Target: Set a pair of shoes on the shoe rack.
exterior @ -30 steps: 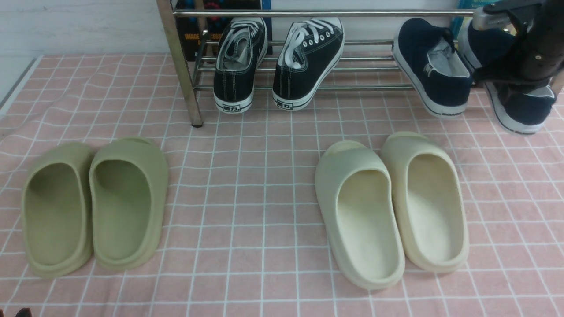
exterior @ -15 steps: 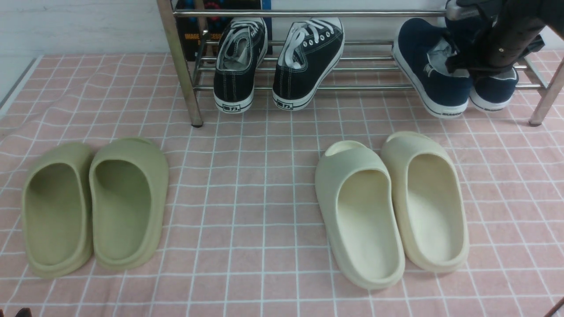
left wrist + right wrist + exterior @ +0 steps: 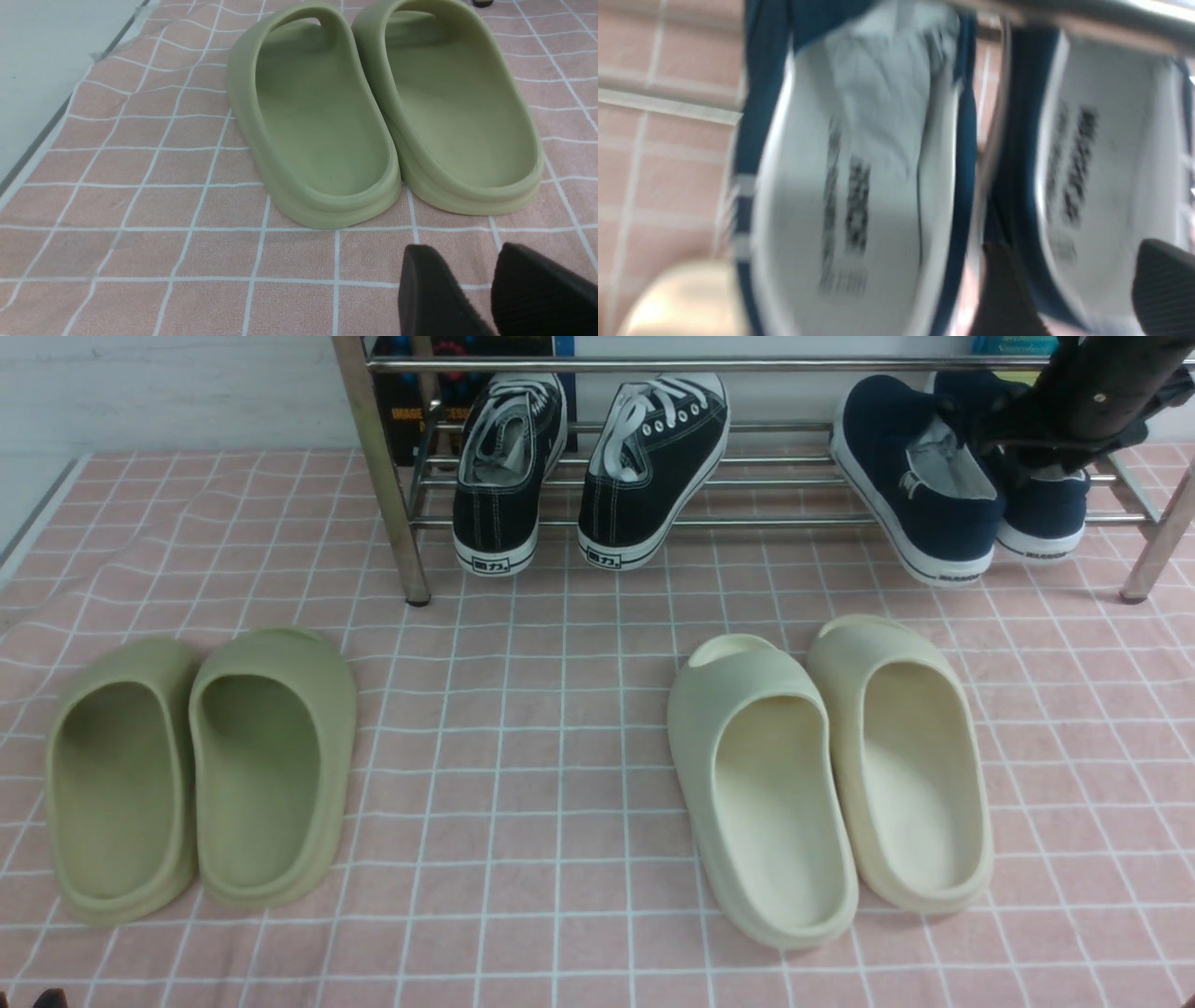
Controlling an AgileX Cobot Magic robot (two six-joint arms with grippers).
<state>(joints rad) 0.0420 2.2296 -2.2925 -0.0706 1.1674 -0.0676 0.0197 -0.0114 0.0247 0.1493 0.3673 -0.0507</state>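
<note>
Second navy shoe (image 3: 1041, 509) is now down on the rack (image 3: 747, 521); the pair looks placed.
1 second ago it hung in the air; it sits beside the first navy shoe (image 3: 920, 476); right gripper (image 3: 1078, 261) straddles its heel, grip unclear; left gripper (image 3: 472, 261) slightly apart, empty; count: 2 black sneakers (image 3: 509, 467), 2 green slides (image 3: 261, 756), 2 cream slides (image 3: 766, 784).

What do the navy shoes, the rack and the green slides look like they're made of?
The navy shoes look like matte canvas on white rubbery soles. The rack: shiny light-reflecting bars, probably steel. The green slides: smooth, matte, seamless one-piece, likely moulded foam.
</note>
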